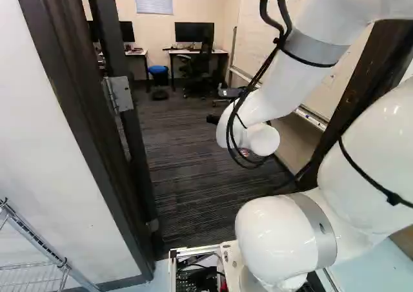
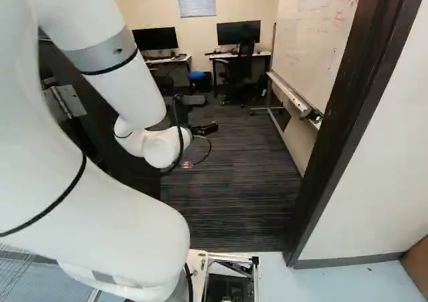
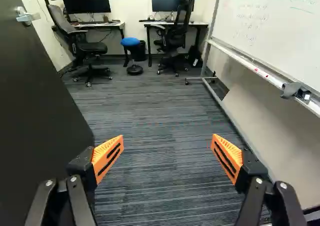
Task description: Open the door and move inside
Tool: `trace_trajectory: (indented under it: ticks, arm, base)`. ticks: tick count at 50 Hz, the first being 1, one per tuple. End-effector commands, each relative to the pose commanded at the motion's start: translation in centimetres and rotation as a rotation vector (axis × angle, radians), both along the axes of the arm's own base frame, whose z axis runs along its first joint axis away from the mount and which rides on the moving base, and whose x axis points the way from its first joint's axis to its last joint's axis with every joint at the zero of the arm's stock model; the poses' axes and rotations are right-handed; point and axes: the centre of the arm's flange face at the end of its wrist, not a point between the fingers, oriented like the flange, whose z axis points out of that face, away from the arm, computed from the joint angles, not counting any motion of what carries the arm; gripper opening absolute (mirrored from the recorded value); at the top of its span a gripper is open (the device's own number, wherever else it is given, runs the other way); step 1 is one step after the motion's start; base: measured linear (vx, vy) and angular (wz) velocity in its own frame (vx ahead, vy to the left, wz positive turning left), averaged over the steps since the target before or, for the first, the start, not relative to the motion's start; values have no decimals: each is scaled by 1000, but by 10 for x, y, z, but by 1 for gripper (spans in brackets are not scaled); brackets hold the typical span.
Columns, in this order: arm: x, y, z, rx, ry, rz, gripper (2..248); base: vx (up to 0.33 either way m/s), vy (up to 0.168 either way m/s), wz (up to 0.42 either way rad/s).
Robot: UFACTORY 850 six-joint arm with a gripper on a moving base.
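The gripper (image 2: 204,129) reaches through the doorway in the right base view, small and dark beyond the white wrist. In the wrist view my gripper (image 3: 167,148) is open, its orange-padded fingers wide apart with only carpet seen between them. The dark door (image 3: 35,111) stands swung open into the room, beside one finger; whether they touch I cannot tell. Its silver handle (image 3: 26,16) is farther ahead, away from the fingers. A hinge (image 1: 119,94) shows at the left of the left base view, next to the dark door frame (image 1: 77,117).
The right door post (image 2: 341,108) stands beside the opening. Inside, a wheeled whiteboard (image 3: 270,31) lines one side of the carpet (image 3: 160,111). Desks with monitors, office chairs (image 3: 175,31) and a blue stool (image 3: 131,42) stand at the back. A wire rack (image 1: 32,247) is outside, left.
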Motion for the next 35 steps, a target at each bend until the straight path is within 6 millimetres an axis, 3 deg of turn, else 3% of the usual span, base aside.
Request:
trace_trajectory:
  ticks: [17,35]
  arm:
    - [-25,-2,-8,-2,2,-2,247]
    - [-37,-2,-13,-2,3,-3,247]
  base:
    - [0,0,0]
    - [0,0,0]
